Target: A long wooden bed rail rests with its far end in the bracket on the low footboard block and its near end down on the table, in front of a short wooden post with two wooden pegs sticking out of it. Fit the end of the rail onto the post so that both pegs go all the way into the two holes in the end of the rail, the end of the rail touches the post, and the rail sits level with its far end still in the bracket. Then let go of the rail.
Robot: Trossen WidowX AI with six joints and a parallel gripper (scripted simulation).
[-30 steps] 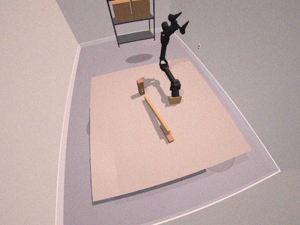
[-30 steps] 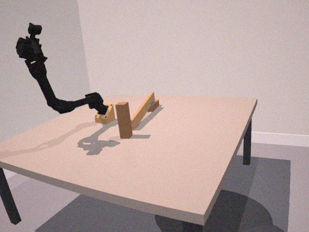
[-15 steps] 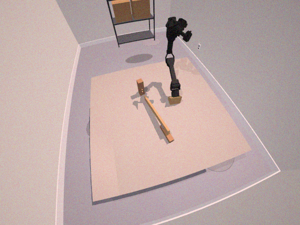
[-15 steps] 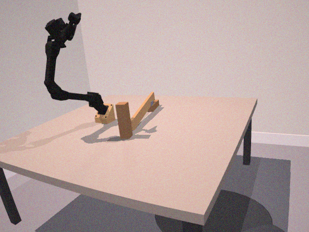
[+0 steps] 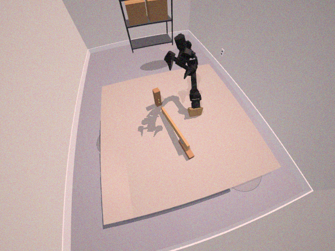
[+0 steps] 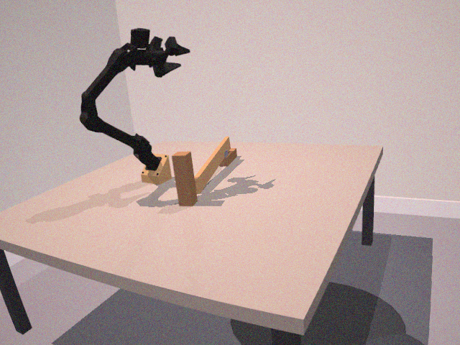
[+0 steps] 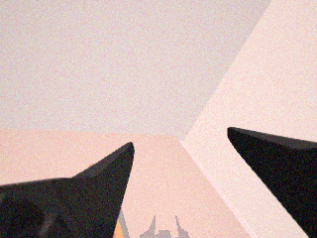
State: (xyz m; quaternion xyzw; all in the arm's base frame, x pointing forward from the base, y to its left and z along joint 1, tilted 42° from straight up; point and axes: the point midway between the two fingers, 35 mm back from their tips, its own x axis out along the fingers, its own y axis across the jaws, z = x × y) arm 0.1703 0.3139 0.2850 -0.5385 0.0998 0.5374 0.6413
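Above the bench (image 5: 130,189) (image 6: 259,223) (image 7: 158,174), the gripper (image 5: 177,73) (image 6: 185,58) (image 7: 178,139) is wide open with nothing in it. The long rail (image 5: 174,126) (image 6: 213,163) (image 7: 118,231) slopes down from the low block (image 5: 190,154) (image 6: 228,159). Its low end is just beside the post (image 5: 156,96) (image 6: 184,180), and the pegs (image 5: 158,101) are not in its holes.

The step now looks like reaching for the rail. I would bring the open gripper down near the low end, turn it so one finger goes on each side, and squeeze only when both are well around the wood. It should leave the end free for the pegs, and not bump the post or push the rail out of its bracket (image 6: 226,153).

The arm (image 5: 193,81) (image 6: 111,131) bends like an elbow, high up. Its gripper points out sideways, so it must tip down first.
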